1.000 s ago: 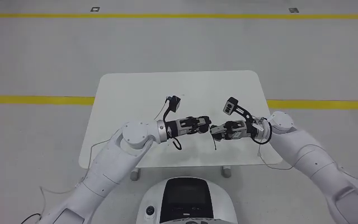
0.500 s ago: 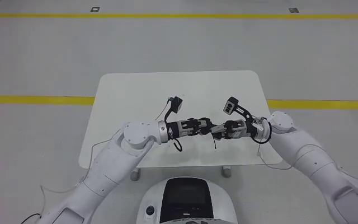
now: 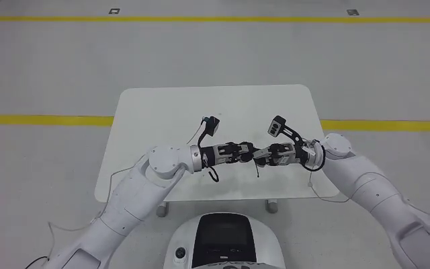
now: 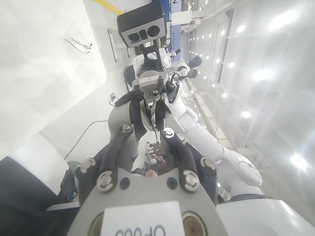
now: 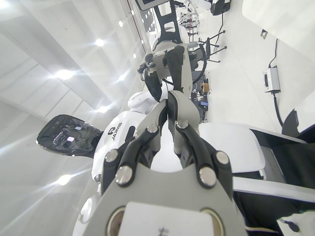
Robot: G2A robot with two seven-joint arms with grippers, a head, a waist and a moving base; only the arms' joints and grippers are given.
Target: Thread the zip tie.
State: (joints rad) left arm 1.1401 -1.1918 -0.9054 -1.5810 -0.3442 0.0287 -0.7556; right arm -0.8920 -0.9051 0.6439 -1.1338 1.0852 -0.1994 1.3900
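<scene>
Both hands meet tip to tip in the air above the near half of the tabletop. The zip tie sits between them, a thin black strap whose free length hangs down toward the tabletop from the meeting point.

State of the right hand: pads pressed together with no gap. A thin dark line runs into the closed tips, so I judge it has the zip tie pinched.

State of the left hand: fingers stand slightly apart with a narrow slot between them, and the strap lies in or just before that slot. I cannot tell whether they touch it.

Risks from here:
- The strap is slim and limp. If the hands are slightly off line, its end may bend aside instead of entering the head. The head is too small to make out, so alignment is unchecked.
- Smooth plastic in a small pinch could swivel or slip under a push.
- If the left hand closes off-centre, it could knock the strap sideways.
- A dropped strap would land near the tabletop's front edge and might go over.

Materials: the strap is narrow, smooth and flexible. The pads are black and textured, backed by grey metal. The tabletop is white and smooth with rounded corners. A few loose ties lie flat on the tabletop, well apart from the hands. They are thin and curved with small heads.
</scene>
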